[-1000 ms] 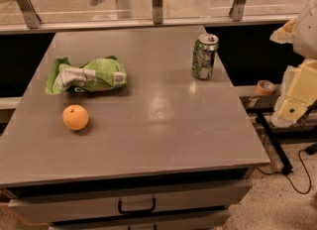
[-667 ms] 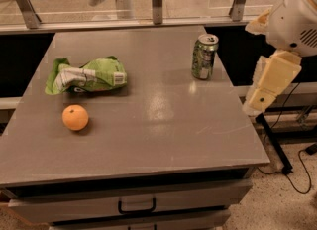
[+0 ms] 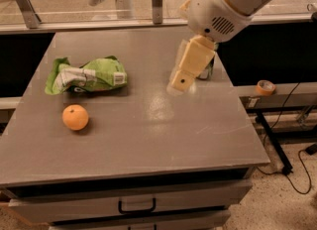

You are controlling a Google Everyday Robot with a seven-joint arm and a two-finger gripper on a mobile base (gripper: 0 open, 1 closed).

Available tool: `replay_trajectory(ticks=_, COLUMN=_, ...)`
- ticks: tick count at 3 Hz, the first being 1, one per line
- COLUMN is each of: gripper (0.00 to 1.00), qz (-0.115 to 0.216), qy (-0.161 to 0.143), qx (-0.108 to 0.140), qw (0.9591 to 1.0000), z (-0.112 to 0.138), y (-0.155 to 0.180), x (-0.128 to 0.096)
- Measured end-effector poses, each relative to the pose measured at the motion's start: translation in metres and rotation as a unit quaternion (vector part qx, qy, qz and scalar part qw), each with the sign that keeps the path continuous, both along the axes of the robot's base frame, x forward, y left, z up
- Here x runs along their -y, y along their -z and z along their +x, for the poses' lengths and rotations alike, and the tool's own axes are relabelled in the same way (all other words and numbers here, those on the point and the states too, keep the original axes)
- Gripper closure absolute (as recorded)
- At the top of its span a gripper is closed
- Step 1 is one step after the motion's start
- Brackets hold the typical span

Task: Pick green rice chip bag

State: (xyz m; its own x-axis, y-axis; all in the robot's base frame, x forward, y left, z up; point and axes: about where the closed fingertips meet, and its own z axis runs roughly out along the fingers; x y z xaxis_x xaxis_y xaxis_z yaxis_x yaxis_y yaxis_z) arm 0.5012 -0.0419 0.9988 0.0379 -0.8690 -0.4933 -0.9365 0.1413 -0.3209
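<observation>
Swung inward, my gripper (image 3: 181,81), fully open, has the green rice chip bag (image 3: 89,75) well left of it, ungrasped.

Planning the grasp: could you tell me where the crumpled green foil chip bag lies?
The green chip bag lies left on the grey table, behind the round orange; the gripper hangs at right.

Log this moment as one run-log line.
phase: pre-grasp | gripper: above table, right side | green rice chip bag: left side, untouched | orange: near bag
</observation>
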Motion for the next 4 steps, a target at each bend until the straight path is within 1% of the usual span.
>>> replay_trajectory(ticks=1, gripper=0.0, qz=0.019, qy=-0.017, qx=0.009, qw=0.9996, z=0.017, y=0.01, x=-0.059)
replay_trajectory(ticks=2, gripper=0.0, qz=0.026, qy=-0.017, qx=0.016, qw=0.9994, z=0.02, y=0.007, x=-0.066)
replay_trajectory(ticks=3, gripper=0.0, qz=0.014, qy=-0.024, qx=0.015, qw=0.9995, z=0.022, y=0.009, x=-0.073)
replay_trajectory(ticks=4, gripper=0.0, qz=0.031, qy=-0.026, qx=-0.002, qw=0.9992, z=0.052, y=0.043, x=-0.091)
